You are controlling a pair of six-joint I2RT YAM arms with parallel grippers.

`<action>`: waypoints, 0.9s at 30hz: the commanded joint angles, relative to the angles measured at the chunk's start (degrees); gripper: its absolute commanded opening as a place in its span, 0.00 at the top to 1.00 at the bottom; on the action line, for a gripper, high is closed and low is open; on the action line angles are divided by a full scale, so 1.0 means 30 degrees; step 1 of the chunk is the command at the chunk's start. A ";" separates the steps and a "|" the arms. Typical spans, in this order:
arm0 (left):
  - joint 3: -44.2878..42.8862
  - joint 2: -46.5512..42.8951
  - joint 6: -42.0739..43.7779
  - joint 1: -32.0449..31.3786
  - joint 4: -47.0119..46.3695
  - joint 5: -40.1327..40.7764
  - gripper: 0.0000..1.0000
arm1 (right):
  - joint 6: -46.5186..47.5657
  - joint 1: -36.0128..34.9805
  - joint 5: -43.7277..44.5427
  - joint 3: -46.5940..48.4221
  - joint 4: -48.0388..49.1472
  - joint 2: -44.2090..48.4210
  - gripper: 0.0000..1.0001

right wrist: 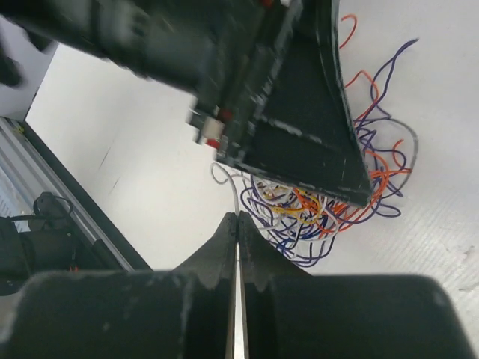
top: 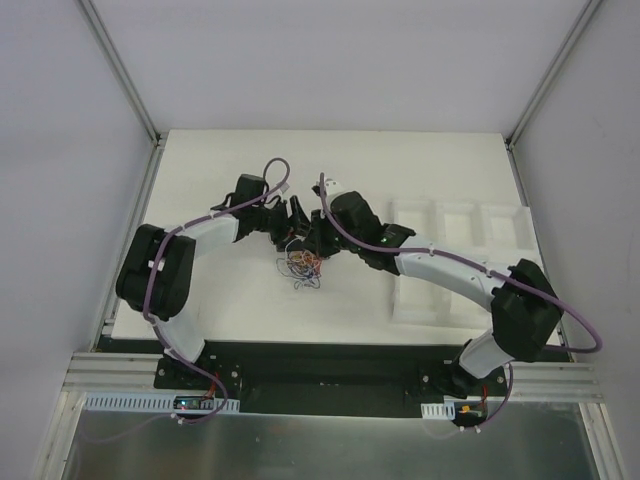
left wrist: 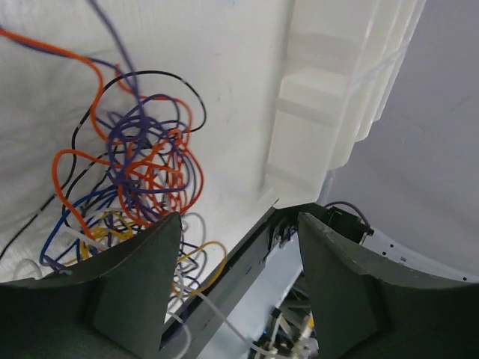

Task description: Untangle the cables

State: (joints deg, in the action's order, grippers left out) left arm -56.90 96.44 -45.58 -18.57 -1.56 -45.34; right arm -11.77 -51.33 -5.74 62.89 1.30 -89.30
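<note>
Orange, purple, blue, black and yellow cables point(left wrist: 142, 161) on white table point(top: 420, 170)

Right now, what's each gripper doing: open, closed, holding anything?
Left gripper: open, holding nothing; cables lie beside it.
Right gripper: shut, apparently pinching a pale strand.

Cables point(top: 303, 266) lie on the table point(top: 220, 170), left of the tray point(top: 457, 224).

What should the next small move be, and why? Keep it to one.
Probably ease the right gripper back from the tangle: its jaws are shut on a pale wire running into it, while the left gripper hangs open at the tangle's edge, gripping nothing.
</note>
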 commanded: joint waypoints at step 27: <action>0.0133 -0.3165 0.2178 0.1765 -0.0657 0.1953 0.28 | 0.5655 0.0440 0.5429 1.3319 -0.6177 0.2784 0.99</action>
State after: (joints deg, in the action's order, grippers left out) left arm -53.45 97.58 -47.62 -14.61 -6.04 -44.10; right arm 5.37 -50.96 8.29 106.74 -18.24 -81.78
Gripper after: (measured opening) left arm 0.692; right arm 0.011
